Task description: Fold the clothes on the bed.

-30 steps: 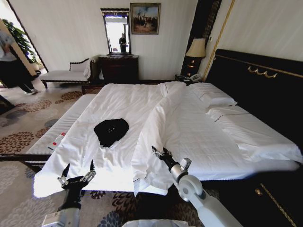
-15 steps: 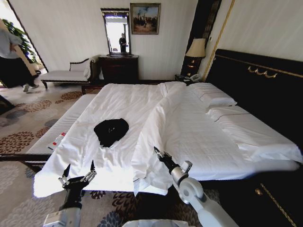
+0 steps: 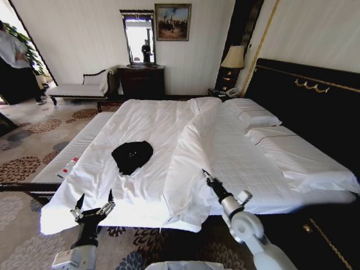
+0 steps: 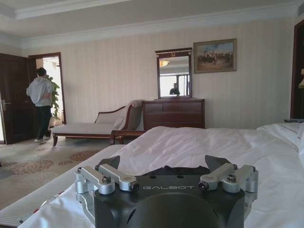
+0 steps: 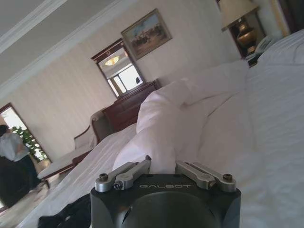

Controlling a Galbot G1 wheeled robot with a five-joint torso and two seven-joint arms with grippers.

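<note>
On the white bed (image 3: pixel 236 163) the black T-shirt (image 3: pixel 132 156) lies bunched near the foot edge toward the left side, while the left gripper (image 3: pixel 91 211) hovers with fingers spread just off that edge and the right gripper (image 3: pixel 211 181), fingers pinched together, sits over the duvet fold (image 3: pixel 188 169).

Your right gripper (image 5: pixel 162 166) sits low over the bed (image 5: pixel 266 142), and its fingers (image 5: pixel 124 174) are pinched in on a raised fold of the white duvet (image 5: pixel 159 126). The fold bunches up right ahead of the jaws and runs away toward the pillows (image 5: pixel 285 47). There's dark cloth, the black T-shirt (image 5: pixel 64 216), down near the gripper body on the flat sheet. Farther off you've got the dark dresser (image 5: pixel 130 107), the mirror (image 5: pixel 118 71), a framed painting (image 5: pixel 146 27) and a bedside lamp (image 5: pixel 240 21).
</note>
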